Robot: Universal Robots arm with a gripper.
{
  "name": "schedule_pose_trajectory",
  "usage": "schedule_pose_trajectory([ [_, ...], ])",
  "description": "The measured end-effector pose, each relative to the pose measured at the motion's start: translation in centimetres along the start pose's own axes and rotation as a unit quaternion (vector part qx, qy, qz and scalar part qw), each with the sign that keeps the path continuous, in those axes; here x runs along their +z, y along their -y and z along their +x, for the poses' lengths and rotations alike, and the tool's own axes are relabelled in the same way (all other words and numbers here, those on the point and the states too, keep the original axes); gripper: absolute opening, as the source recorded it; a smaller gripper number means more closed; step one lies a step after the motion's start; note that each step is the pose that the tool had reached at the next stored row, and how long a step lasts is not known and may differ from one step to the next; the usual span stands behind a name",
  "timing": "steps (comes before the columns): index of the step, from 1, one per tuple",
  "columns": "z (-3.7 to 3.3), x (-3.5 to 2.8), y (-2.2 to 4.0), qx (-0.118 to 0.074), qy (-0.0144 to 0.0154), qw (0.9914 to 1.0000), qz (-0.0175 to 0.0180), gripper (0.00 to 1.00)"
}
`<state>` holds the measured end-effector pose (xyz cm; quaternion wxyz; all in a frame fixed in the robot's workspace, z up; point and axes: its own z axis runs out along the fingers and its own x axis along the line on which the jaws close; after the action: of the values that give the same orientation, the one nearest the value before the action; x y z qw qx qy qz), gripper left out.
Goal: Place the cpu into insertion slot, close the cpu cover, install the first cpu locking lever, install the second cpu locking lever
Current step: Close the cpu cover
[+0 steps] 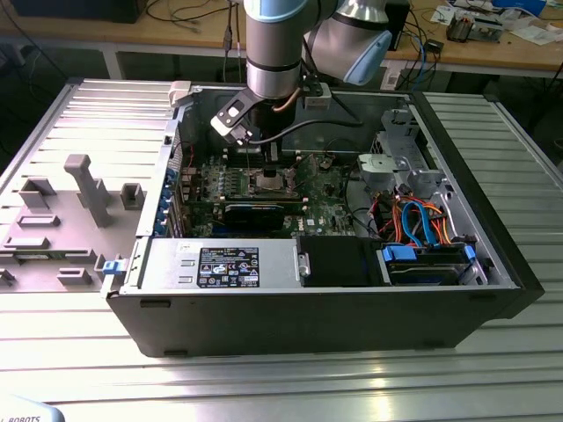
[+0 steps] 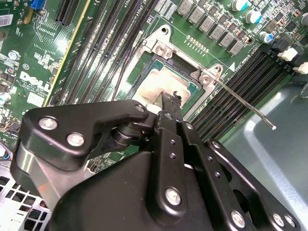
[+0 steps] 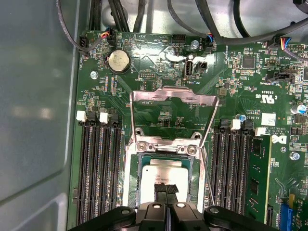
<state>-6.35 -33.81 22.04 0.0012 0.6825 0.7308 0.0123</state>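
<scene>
Inside the case point(image 1: 308, 309) on a ribbed metal table point(image 1: 281, 387), the pressed-together gripper point(image 3: 166, 189) hovers over the cpu point(image 3: 163, 173).

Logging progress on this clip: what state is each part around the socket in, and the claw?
cpu: lying flat in the insertion slot.
cpu cover: open, swung up off the slot.
locking lever: unlatched, sticking out free.
claw: shut, tips right over the cpu.

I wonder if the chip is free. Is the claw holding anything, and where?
Nothing, it seems. The claw is shut, its tips at the edge of the cpu, which lies in the insertion slot.
</scene>
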Motion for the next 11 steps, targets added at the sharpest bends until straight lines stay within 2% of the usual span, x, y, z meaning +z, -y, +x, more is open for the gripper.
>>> schedule_pose_trajectory([
  [6, 0.01, -0.05, -0.01, 0.000, 0.0000, 1.00000, 0.0000, 0.11],
  [11, 0.01, -0.56, -0.02, 0.000, 0.0013, 1.00000, 0.0001, 0.11],
])
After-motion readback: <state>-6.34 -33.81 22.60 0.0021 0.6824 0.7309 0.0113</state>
